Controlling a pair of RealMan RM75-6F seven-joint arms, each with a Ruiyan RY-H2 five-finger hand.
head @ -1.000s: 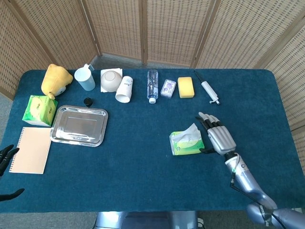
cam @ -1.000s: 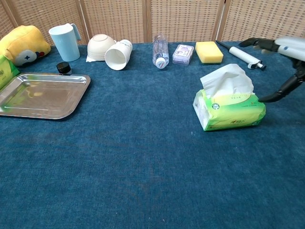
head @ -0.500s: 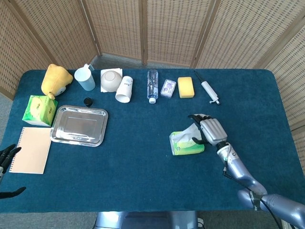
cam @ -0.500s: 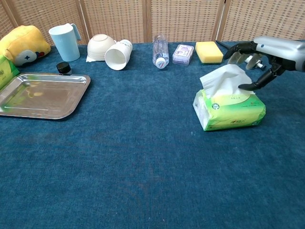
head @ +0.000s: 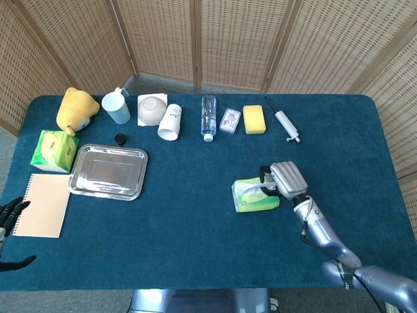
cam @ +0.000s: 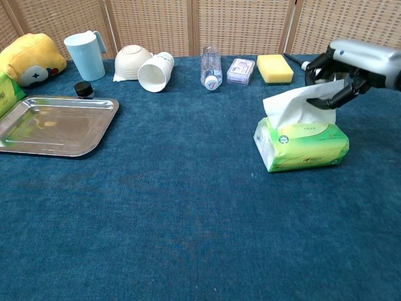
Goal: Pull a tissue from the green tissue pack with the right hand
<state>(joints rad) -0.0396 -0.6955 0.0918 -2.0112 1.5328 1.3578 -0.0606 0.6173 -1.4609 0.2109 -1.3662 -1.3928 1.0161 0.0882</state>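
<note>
The green tissue pack (head: 255, 199) (cam: 303, 146) lies flat on the blue table, right of centre. A white tissue (cam: 293, 104) (head: 258, 187) sticks up from its top slot. My right hand (head: 285, 179) (cam: 342, 70) is over the pack's right end, and its fingers (cam: 335, 95) pinch the tissue's upper right edge, which is drawn toward the hand. The tissue's lower part is still in the slot. My left hand (head: 9, 214) shows only as dark, spread fingers at the lower left edge of the head view, holding nothing.
Along the back stand a blue cup (cam: 85, 46), a white bowl (cam: 131, 59), a tipped paper cup (cam: 155, 71), a lying bottle (cam: 211, 65), a yellow sponge (cam: 274, 68) and a white pipette (head: 286, 125). A metal tray (head: 108, 171), another green box (head: 53, 149), a plush and a notebook are at the left.
My right hand has moved left from beside the pack to over it, and its fingers have closed on the tissue. The tissue's top is now pulled toward the hand.
</note>
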